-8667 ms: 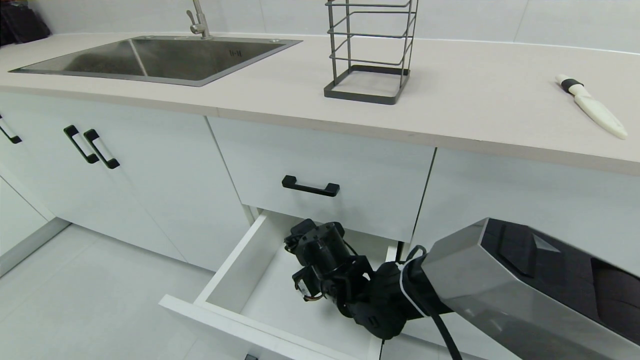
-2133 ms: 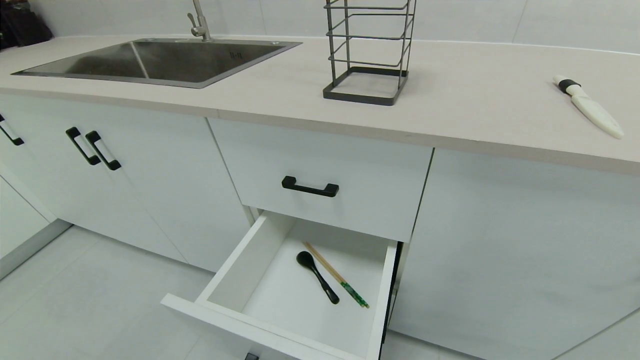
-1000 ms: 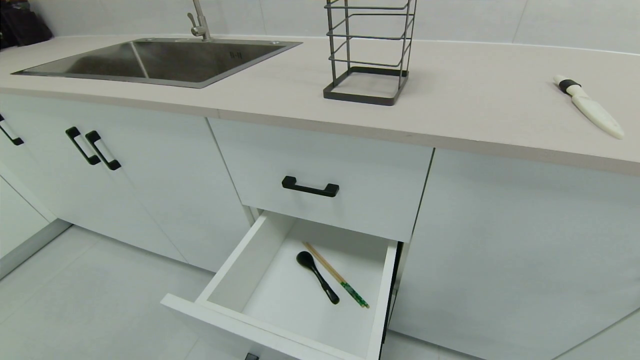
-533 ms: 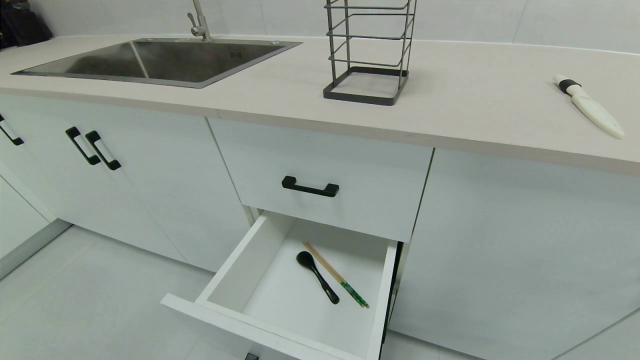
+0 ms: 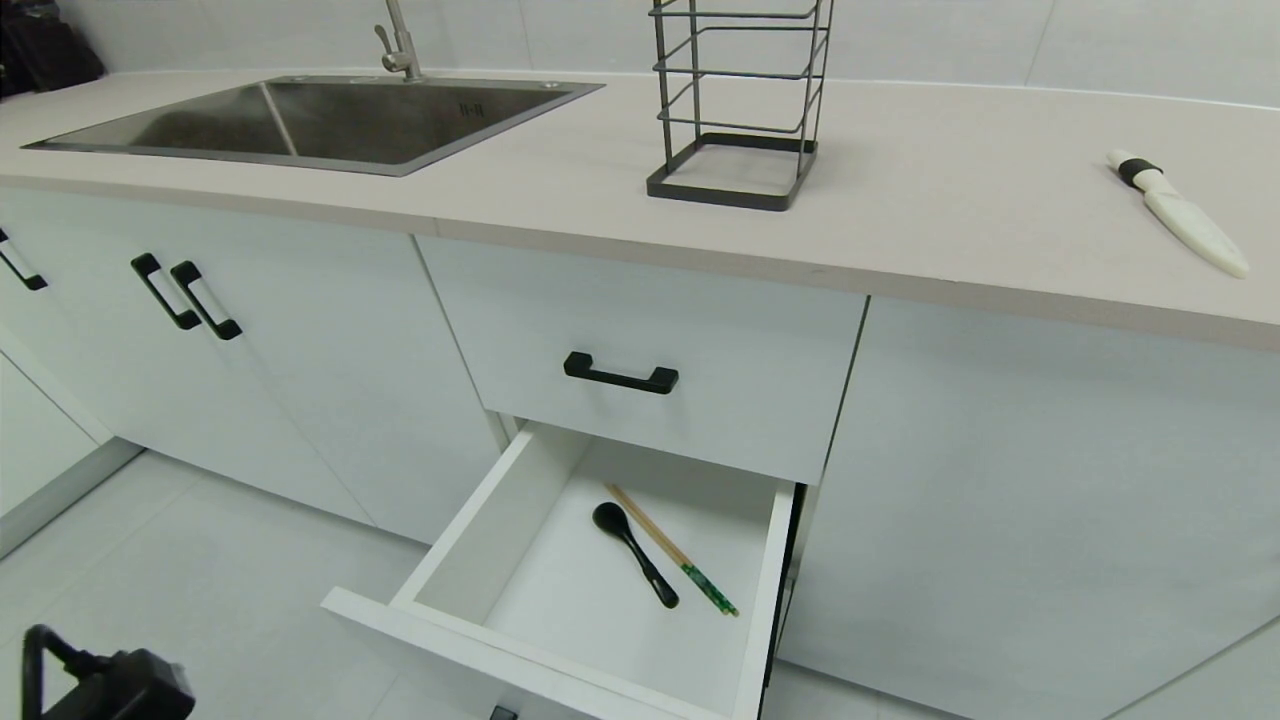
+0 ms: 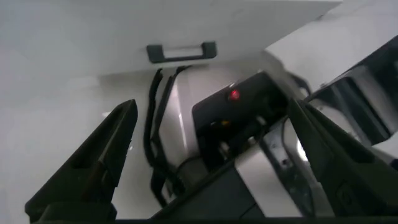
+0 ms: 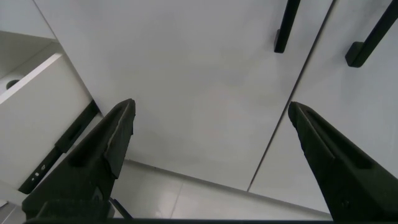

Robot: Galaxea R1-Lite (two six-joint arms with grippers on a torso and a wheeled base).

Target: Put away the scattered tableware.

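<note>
The lower drawer stands pulled out below the counter. On its floor a black spoon lies beside a pair of wooden chopsticks with green ends. A white knife with a black band rests on the counter at the far right. A black part of my left arm shows low at the left, over the floor. My left gripper is open and holds nothing. My right gripper is open too, facing white cabinet doors.
A dark wire rack stands on the counter above the drawers. The steel sink with its tap lies at the back left. The upper drawer is closed, with a black handle. Two door handles stick out at the left.
My right arm, which was in the drawer 8.7 s ago, has withdrawn, leaving spoon and chopsticks inside. Just now a part of my left arm has come into the lower left corner.
</note>
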